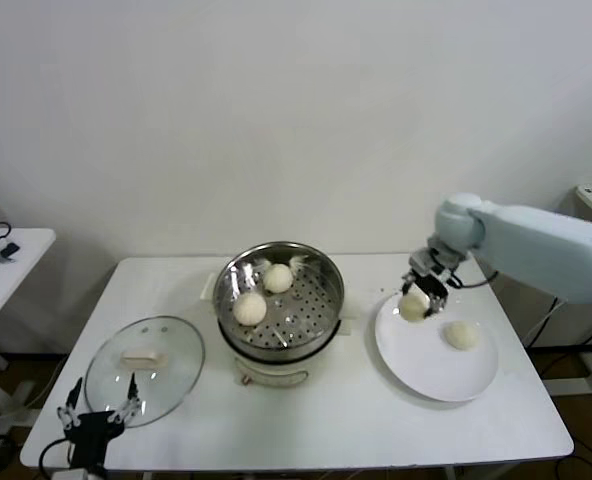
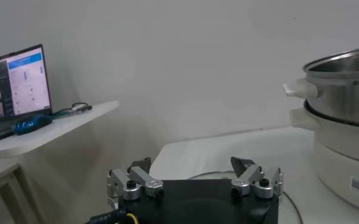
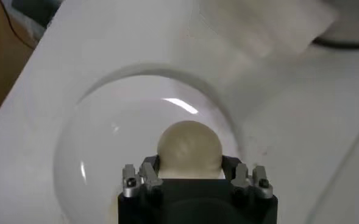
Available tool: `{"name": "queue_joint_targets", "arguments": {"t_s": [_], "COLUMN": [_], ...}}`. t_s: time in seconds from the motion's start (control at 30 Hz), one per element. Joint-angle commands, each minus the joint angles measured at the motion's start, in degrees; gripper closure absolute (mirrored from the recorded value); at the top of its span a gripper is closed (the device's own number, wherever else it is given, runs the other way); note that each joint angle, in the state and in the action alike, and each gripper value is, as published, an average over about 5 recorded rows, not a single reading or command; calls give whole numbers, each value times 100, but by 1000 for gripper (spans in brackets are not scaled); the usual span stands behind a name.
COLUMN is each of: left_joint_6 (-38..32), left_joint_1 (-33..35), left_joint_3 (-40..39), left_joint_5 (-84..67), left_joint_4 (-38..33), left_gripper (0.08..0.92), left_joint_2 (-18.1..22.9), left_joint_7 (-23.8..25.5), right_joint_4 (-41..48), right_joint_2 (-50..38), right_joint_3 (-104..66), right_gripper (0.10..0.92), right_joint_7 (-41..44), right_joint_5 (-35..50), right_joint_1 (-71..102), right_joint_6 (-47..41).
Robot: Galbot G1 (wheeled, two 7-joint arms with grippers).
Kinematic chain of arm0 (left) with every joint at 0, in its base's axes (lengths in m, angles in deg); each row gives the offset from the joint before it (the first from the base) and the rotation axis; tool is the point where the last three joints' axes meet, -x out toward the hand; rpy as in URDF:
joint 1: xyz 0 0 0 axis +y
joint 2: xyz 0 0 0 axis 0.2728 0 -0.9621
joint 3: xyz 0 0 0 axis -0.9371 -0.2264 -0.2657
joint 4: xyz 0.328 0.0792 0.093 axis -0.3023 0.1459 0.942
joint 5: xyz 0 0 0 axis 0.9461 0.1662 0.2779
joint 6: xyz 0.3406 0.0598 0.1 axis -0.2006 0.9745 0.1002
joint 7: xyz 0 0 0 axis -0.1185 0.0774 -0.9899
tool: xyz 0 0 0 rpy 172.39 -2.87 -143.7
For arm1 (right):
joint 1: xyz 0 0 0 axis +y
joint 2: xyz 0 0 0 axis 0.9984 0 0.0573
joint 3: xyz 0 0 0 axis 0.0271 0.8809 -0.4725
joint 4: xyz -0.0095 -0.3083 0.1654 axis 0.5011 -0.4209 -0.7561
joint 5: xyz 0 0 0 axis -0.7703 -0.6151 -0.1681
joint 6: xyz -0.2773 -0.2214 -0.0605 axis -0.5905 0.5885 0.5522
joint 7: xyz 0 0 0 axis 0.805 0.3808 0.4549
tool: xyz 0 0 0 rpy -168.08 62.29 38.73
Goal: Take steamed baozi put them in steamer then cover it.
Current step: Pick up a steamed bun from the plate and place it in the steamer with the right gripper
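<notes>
My right gripper is shut on a cream-white baozi at the left rim of the white plate; that baozi sits between the fingers. A second baozi lies on the plate to its right. Two baozi rest inside the steel steamer at the table's middle. The glass cover with its cream handle lies flat on the table at the front left. My left gripper stands open just in front of the cover, holding nothing.
The steamer sits on a white pot base with small side handles. A side table with cables stands to the left; in the left wrist view a laptop rests on it. The table's front edge lies close under my left gripper.
</notes>
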Motion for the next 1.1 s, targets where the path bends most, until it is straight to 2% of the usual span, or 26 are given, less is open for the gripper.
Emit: {"name": "queue_joint_targets", "arguments": {"t_s": [0.03, 0.4, 0.77, 1.1], "left_joint_6": [12, 99, 133, 106], "left_joint_1": [24, 5, 3, 85], "left_joint_3": [-1, -29, -35, 23], "left_joint_5": [13, 103, 130, 106], "left_joint_4": [2, -17, -1, -83], "left_gripper": [177, 177, 177, 177], "left_joint_2": [-10, -139, -205, -225], "left_joint_7": [4, 38, 52, 47], "right_joint_4": [-9, -503, -171, 11], "right_joint_2": [1099, 2001, 2712, 2959], "right_joint_3": [166, -455, -641, -584], "right_gripper": [358, 355, 355, 355], "right_joint_7": [362, 359, 315, 260], "right_joint_5": [48, -485, -1246, -1423], "right_joint_1": [-1462, -575, 423, 793], "right_joint_6": [1686, 1815, 2186, 2277]}}
